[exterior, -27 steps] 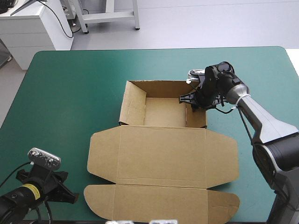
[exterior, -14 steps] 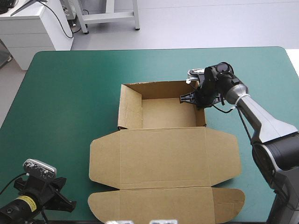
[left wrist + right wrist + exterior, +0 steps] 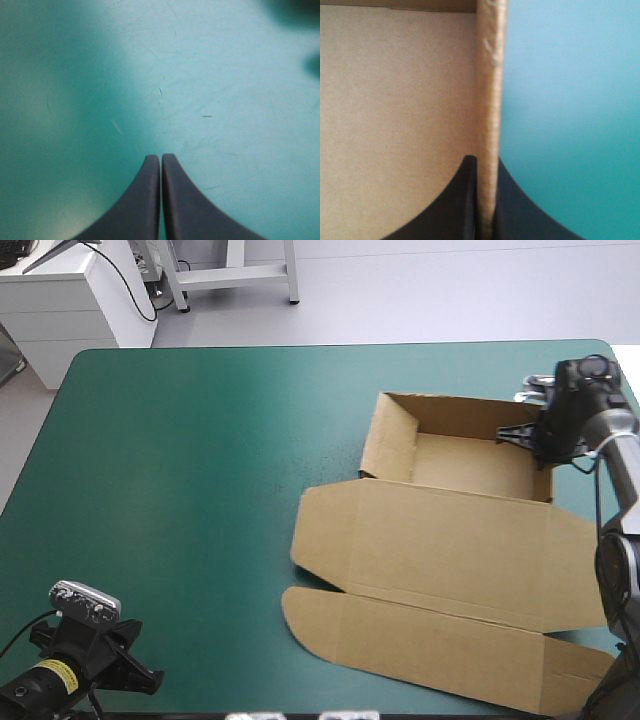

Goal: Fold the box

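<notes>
Pinching the right-hand wall of the brown box with the right gripper, near that wall's far end, one black finger sitting inside the tray and the other outside over the teal-green cover, the board sandwiched thinly between the two. Holding the box toward the right side of the table, with its open tray and raised walls lying on the far side and its wide lid spreading flat toward the near edge, slightly skewed, the lid's last flap reaching the table's near right corner. Hovering with the left gripper well apart at the near left corner, fingers pressed together into one point over bare cover.
</notes>
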Controlling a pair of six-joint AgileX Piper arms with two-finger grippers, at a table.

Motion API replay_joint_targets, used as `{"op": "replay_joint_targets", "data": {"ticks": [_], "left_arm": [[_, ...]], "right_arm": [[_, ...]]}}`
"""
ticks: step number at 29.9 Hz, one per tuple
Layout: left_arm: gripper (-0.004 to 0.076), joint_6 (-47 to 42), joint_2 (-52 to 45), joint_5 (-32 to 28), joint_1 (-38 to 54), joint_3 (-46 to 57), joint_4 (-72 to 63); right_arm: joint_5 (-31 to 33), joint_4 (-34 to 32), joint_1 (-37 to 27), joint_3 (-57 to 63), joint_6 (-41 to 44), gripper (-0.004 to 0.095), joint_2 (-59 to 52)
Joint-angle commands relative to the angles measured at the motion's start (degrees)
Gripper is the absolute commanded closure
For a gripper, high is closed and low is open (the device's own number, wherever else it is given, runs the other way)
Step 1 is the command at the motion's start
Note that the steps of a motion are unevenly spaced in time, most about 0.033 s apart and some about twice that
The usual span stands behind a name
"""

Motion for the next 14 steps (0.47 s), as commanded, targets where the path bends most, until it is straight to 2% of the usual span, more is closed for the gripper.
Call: {"op": "replay_joint_targets", "data": {"ticks": [1,5,10,12,14], "left_arm": [[0.0731,-0.43,0.41,-2.95,-0.26,-1.48,0.09],[0.0731,-0.43,0.41,-2.95,-0.26,-1.48,0.09],[0.0731,-0.43,0.41,-2.95,-0.26,-1.48,0.33],[0.0731,-0.43,0.41,-2.95,-0.26,-1.48,0.33],[0.0731,-0.03,0.41,-2.95,-0.26,-1.48,0.33]], "right_arm": [[2.28,-5.29,-8.60,-1.70,-3.83,0.0928,-3.78],[2.16,-5.79,-18.78,-1.70,-4.47,0.0928,-3.90],[1.63,-5.92,-25.58,-1.70,-7.00,0.0916,-3.90],[1.83,-5.92,-26.56,-1.70,-7.14,0.0871,-3.90],[1.94,-5.33,-26.79,-1.70,-7.14,0.0761,-3.90]]}}
